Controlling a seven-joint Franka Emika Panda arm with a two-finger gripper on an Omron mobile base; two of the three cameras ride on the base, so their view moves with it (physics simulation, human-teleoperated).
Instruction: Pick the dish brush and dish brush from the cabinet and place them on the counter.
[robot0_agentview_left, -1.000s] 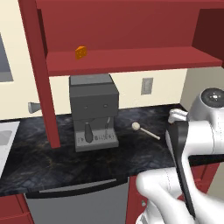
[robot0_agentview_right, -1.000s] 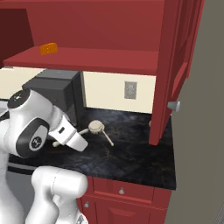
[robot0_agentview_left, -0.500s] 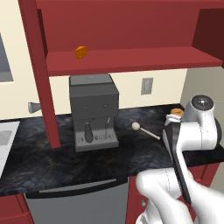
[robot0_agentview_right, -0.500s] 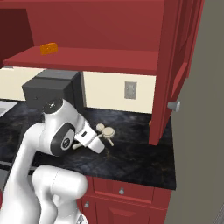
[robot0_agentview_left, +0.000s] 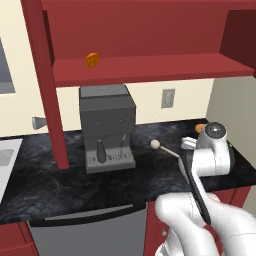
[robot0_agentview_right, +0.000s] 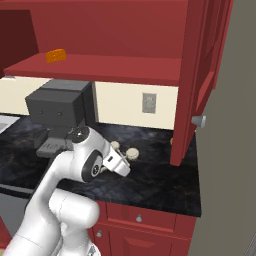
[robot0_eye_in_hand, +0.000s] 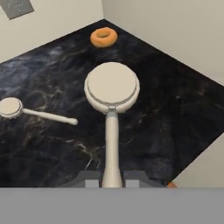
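My gripper (robot0_eye_in_hand: 112, 177) is shut on the handle of one dish brush (robot0_eye_in_hand: 112, 87). Its round pale head points ahead, low over the black counter (robot0_eye_in_hand: 170, 109) near the right corner. I cannot tell whether the head touches the stone. The other dish brush (robot0_eye_in_hand: 26, 111) lies flat on the counter to the left; in the left base view this lying brush (robot0_agentview_left: 159, 146) rests between the coffee machine and my wrist. In the right base view both round heads sit side by side, lying brush (robot0_agentview_right: 115, 145) and held brush (robot0_agentview_right: 133, 152). The red cabinet's shelf (robot0_agentview_left: 150, 69) hangs above.
An orange doughnut (robot0_eye_in_hand: 103, 36) lies in the counter's far right corner by the wall. A dark coffee machine (robot0_agentview_left: 107, 127) stands to the left. A small orange block (robot0_agentview_left: 92, 59) sits on the cabinet shelf. The open cabinet door (robot0_agentview_right: 197, 85) hangs at the right.
The arm has come down and swung right with the brush still gripped, bringing it low over the counter beside the lying brush. The lying brush has not moved.
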